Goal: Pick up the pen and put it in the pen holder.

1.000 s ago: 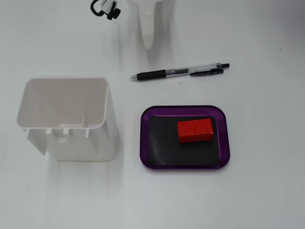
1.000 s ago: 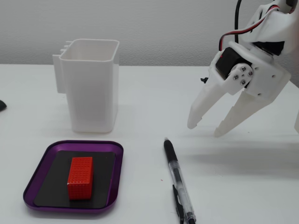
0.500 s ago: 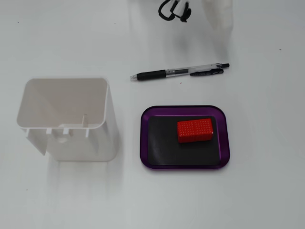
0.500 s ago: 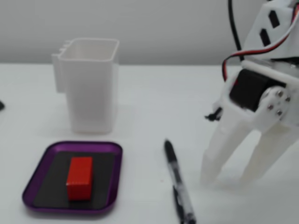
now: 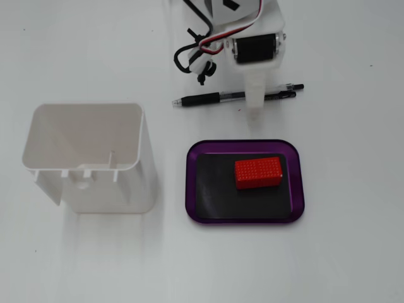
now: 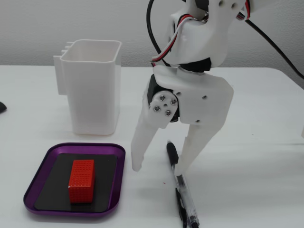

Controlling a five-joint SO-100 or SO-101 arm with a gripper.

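Observation:
The pen [image 5: 208, 98] lies flat on the white table, its black-sleeved tip to the left in the overhead fixed view; in the front fixed view the pen [image 6: 185, 197] runs toward the camera. My gripper [image 5: 254, 98] is lowered over its clear barrel, open. In the front view the gripper [image 6: 160, 168] straddles the pen: one fingertip [image 6: 137, 165] stands on the tray side, the other [image 6: 183, 170] right at the barrel. Whether a finger touches the pen is unclear. The pen holder [image 5: 88, 158], a tall white box, stands upright and empty to the left, also seen at the back left as the pen holder [image 6: 92, 88].
A purple-rimmed black tray [image 5: 297, 183] with a red block [image 5: 258, 172] sits just below the pen; in the front view the tray [image 6: 38, 187] and block [image 6: 81, 180] are at lower left. Black and red cables [image 5: 192, 57] hang by the wrist.
The arm has swung in from the side and dropped over the pen, fingers still spread. Pen, holder, tray and block have not moved.

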